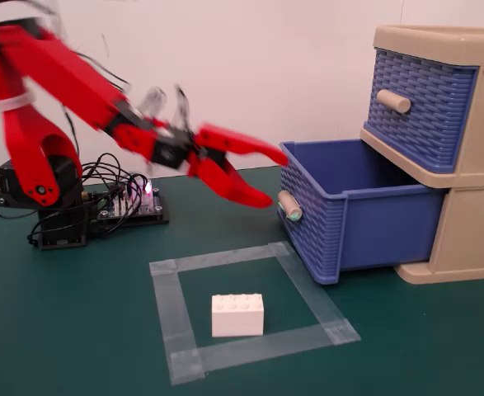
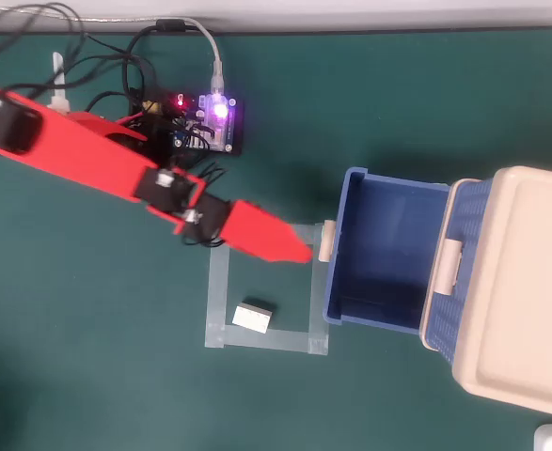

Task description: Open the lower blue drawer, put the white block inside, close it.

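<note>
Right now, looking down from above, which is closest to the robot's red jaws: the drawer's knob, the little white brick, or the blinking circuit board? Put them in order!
Measured from the gripper in the overhead view:
1. Beige cylindrical knob of the open lower blue drawer, just right of the tips.
2. White studded toy brick, below-left, inside the tape square.
3. Lit circuit board, up-left, by the arm's base.

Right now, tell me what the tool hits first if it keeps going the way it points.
Probably the knob on the open lower drawer. In the overhead view the tool points right at the knob, just short of it; height is unclear, so it may pass above.
</note>
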